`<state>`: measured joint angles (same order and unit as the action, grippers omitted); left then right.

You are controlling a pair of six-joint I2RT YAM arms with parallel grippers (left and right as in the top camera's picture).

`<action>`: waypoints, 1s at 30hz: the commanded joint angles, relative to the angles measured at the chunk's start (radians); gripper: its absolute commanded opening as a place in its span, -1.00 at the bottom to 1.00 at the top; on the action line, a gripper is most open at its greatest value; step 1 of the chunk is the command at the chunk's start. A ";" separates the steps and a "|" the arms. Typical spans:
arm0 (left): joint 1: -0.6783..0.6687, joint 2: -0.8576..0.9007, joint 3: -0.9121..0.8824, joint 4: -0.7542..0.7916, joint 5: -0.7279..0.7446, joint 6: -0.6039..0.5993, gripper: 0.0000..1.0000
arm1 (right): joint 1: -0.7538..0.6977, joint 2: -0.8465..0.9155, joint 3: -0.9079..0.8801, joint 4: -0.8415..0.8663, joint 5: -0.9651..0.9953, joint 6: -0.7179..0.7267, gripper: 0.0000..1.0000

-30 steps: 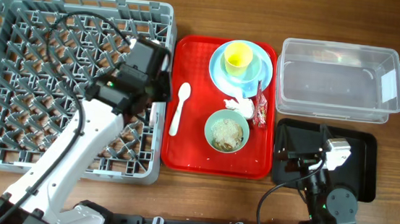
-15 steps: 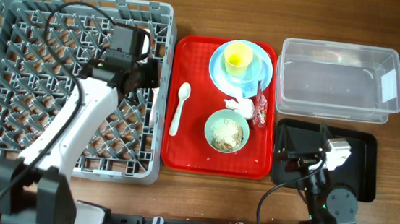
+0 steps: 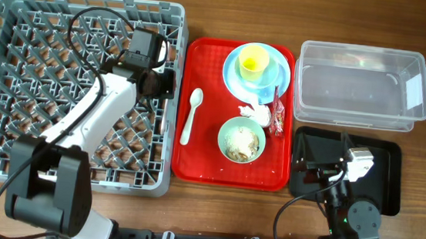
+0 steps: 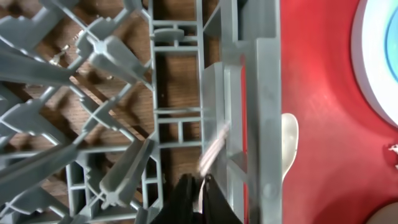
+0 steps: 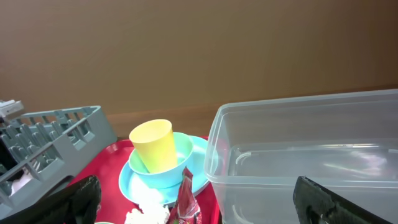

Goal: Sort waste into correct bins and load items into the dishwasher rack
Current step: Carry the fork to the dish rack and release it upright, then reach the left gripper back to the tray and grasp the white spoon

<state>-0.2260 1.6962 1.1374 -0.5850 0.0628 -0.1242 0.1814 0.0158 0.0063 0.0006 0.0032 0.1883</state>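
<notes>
From above, a wooden table (image 3: 213, 208) holds a large square grey plastic rack (image 3: 92, 0) on the left, its floor a grid of upright pegs. A white arm reaches across it, and the left gripper (image 3: 163, 84) hangs over the rack's right edge. Just beside the rack lies a flat red tray (image 3: 201, 161) with a white plastic spoon (image 3: 191, 116), a round pale blue plate (image 3: 231, 76) carrying a small yellow cup (image 3: 253, 59), and a mint-green bowl (image 3: 241, 140) of pale rice-like crumbs (image 3: 240, 143). Between plate and bowl sit a crumpled white napkin (image 3: 254, 113) and a crumpled red-and-white wrapper (image 3: 278, 114). Further right stand a clear tub (image 3: 359, 86) and, nearer the robot, a shallow black tray (image 3: 383, 161) with the right gripper (image 3: 317, 171) above it. The left wrist view looks straight down on grey pegs and the rack's wall, which hides part of the spoon beyond it. The black fingers (image 4: 186, 199) are pressed together on a thin pale utensil – a blurred sliver above them. The right wrist view shows that gripper's fingers (image 5: 74, 202) spread wide at both lower corners, empty – the cup nests tilted in a pale bowl (image 5: 183, 163) on the plate, with the glossy tub close by.
</notes>
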 commanded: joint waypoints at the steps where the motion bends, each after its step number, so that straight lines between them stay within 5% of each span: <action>1: 0.006 0.006 0.006 0.034 0.019 0.012 -0.88 | -0.005 0.000 -0.001 0.006 -0.008 -0.002 1.00; 14: 0.006 -0.045 0.043 -0.014 0.025 -0.046 -0.81 | -0.005 0.000 -0.001 0.006 -0.008 -0.002 1.00; 18: 0.005 -0.156 0.080 -0.084 0.192 -0.101 -0.75 | -0.005 0.000 -0.001 0.006 -0.008 -0.002 1.00; 19: 0.005 -0.179 0.080 -0.090 0.234 -0.101 -0.60 | -0.005 0.000 -0.001 0.006 -0.008 -0.002 1.00; 21: 0.006 -0.240 0.080 -0.101 0.369 -0.100 0.34 | -0.005 0.000 -0.001 0.006 -0.008 -0.002 1.00; 22: 0.006 -0.261 0.080 -0.102 0.422 -0.099 1.00 | -0.005 0.000 -0.001 0.006 -0.008 -0.002 0.99; 30: -0.027 -0.338 0.076 -0.153 0.554 -0.093 1.00 | -0.005 0.000 -0.001 0.006 -0.008 -0.002 1.00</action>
<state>-0.2268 1.3579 1.2121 -0.7094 0.5167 -0.2085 0.1814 0.0158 0.0059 0.0006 0.0032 0.1883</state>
